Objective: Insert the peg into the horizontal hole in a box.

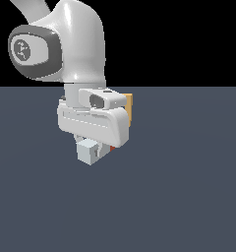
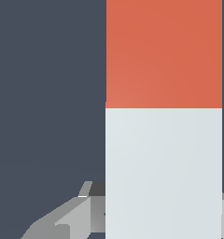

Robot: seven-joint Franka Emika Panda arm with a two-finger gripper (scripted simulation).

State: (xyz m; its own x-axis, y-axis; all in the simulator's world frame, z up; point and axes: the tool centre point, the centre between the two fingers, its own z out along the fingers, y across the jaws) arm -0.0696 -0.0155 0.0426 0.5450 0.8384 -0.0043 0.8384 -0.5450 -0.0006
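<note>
My gripper (image 1: 99, 146) hangs low over the floor, shut on the peg. The peg's pale grey-white end (image 1: 88, 150) sticks out toward the camera in the exterior view, and a sliver of its red half (image 1: 112, 147) shows behind the hand. In the wrist view the peg (image 2: 164, 140) fills much of the frame, red half (image 2: 164, 53) far, white half near, with a grey finger (image 2: 67, 217) beside it. Only an edge of the tan box (image 1: 131, 107) shows behind the hand. The hole is hidden.
The white arm and its wrist (image 1: 80, 44) fill the upper left of the exterior view. A flat dark grey-blue floor (image 1: 189, 197) spreads around the hand.
</note>
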